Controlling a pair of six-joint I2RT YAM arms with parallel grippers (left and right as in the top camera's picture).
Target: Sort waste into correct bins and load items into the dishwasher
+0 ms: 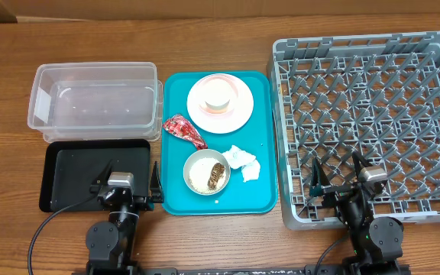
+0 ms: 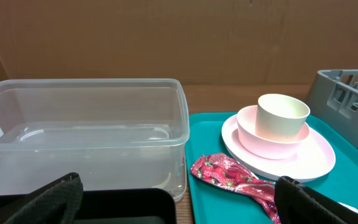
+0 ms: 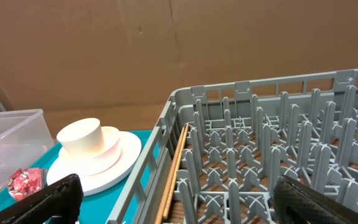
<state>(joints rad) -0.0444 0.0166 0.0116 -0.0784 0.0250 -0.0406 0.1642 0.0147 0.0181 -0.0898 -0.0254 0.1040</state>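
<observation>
Overhead view with both wrist views. The grey dish rack (image 1: 365, 114) is sitting at the right of the wooden table, with no dishes in it. The teal tray (image 1: 176, 183) is lying in the middle, carrying all the dishes and waste. The clear tub (image 1: 94, 107) and the black tray (image 1: 75, 172) are lying at the left, touching, tub beyond tray.

The left gripper (image 1: 131, 177) is hovering over the black tray's right end, its jaws spread wide and holding nothing. The right gripper (image 1: 336, 172) is hovering over the rack's near left corner, likewise wide open and empty.

The pink plate (image 1: 239, 111) with the cup (image 1: 218, 93) is standing at the tray's far end, and the bowl (image 1: 207, 172) of grains at the near end. The napkin (image 1: 243, 162) is lying just right of the bowl.

The red wrapper (image 1: 184, 130) is lying ahead and slightly right of the left gripper, its long axis running diagonally, far-left to near-right. The left arm is judged the nearer one, with open tray around the wrapper and both bins close.
</observation>
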